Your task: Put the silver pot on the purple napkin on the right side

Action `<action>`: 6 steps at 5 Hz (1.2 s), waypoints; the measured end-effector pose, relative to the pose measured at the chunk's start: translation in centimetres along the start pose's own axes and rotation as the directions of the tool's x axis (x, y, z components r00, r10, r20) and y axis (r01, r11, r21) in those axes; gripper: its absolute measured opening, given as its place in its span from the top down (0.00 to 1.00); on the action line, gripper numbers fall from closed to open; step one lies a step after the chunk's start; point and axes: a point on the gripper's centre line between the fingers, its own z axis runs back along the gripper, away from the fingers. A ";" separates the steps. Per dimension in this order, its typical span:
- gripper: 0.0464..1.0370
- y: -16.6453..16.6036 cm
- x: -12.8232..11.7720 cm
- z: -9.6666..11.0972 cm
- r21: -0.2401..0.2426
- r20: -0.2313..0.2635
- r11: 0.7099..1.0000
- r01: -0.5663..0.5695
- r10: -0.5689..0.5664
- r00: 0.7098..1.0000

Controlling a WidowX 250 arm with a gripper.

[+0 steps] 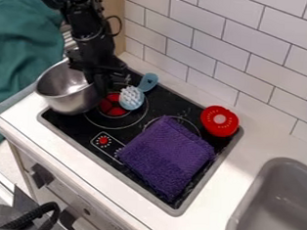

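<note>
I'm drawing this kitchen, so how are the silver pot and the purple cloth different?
The pot is smooth and shiny silver; the cloth is fuzzy and purple. The pot is round and hollow; the cloth lies flat, with corners. Both look bigger than the blue brush.

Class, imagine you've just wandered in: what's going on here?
A black robot arm has its tool at the right rim of the silver pot, by the left end of the stovetop; whether it grips the rim is unclear. The pot is not yet on the purple napkin, further right. A blue brush lies between them.
</note>
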 end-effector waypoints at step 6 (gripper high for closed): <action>0.99 -16.7 -4.2 1.4 -0.038 0.026 0.989 0.141 -0.140 0.990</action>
